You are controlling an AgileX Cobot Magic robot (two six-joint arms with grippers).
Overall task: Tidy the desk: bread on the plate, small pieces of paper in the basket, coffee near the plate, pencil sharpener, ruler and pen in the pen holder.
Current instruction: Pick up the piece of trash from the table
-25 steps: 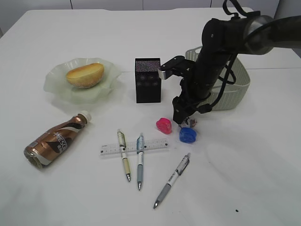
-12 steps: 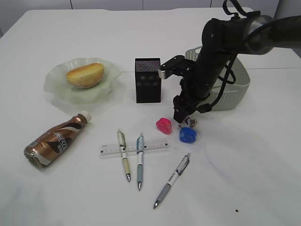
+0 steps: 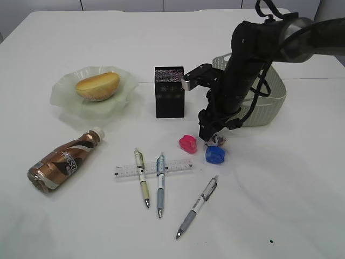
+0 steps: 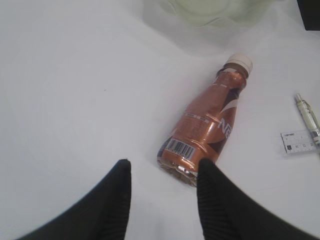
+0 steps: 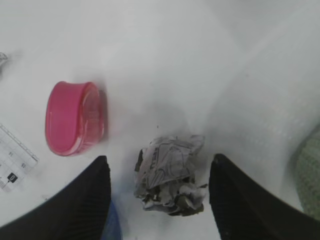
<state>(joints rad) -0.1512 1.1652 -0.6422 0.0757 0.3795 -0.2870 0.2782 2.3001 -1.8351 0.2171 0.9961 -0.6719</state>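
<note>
Now the right gripper (image 5: 160, 195) is hanging spread at lower centre around the crumpled paper (image 5: 170, 175), fingers apart from it; the left gripper (image 4: 162, 195) is gaping beside the coffee bottle (image 4: 205, 135).

Lighting bright, even, diffuse from above. White tabletop (image 3: 302, 194) near overexposed, shadows faint. Soft shadow under the black right arm (image 3: 242, 70) at two o'clock. Glare on the brown plastic coffee bottle (image 4: 202, 132). Right wrist view hazy; black fingertips (image 5: 90, 200) blurred.
</note>
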